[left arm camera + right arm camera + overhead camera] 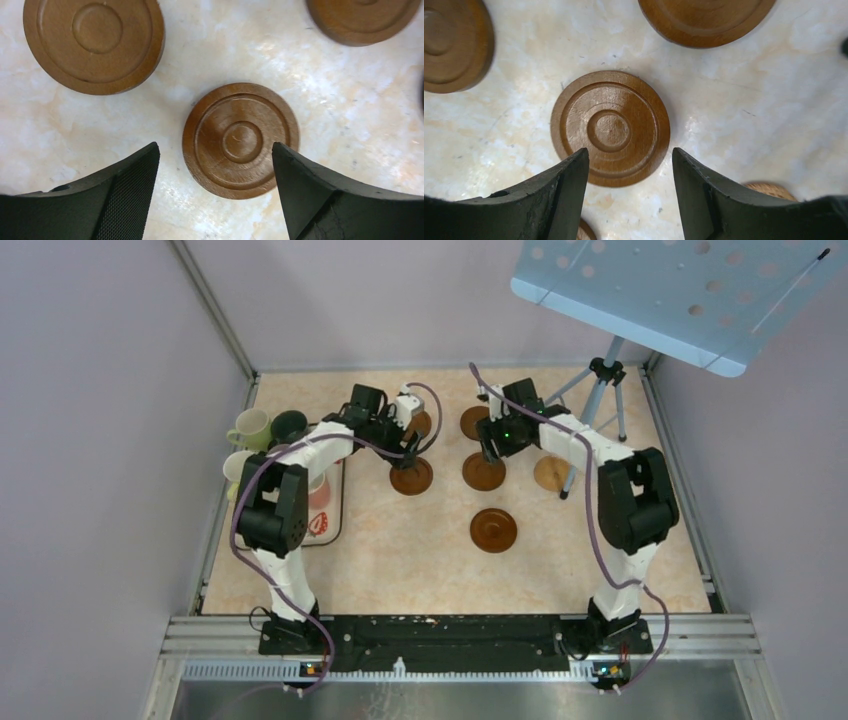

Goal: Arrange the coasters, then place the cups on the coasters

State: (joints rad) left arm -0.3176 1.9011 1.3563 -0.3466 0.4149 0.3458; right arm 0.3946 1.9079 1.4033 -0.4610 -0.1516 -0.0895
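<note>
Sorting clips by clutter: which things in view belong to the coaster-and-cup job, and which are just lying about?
Part of the job:
- dark brown coasters, five
- tan coaster
- light green cup
- dark green cup
- further cups, partly hidden

Just lying about:
- strawberry-print tray
- tripod
- blue perforated board

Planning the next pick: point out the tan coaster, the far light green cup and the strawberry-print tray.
tan coaster point(548, 472), top view, its middle.
far light green cup point(254, 425), top view, its pale inside.
strawberry-print tray point(326, 526), top view, near right corner.
</note>
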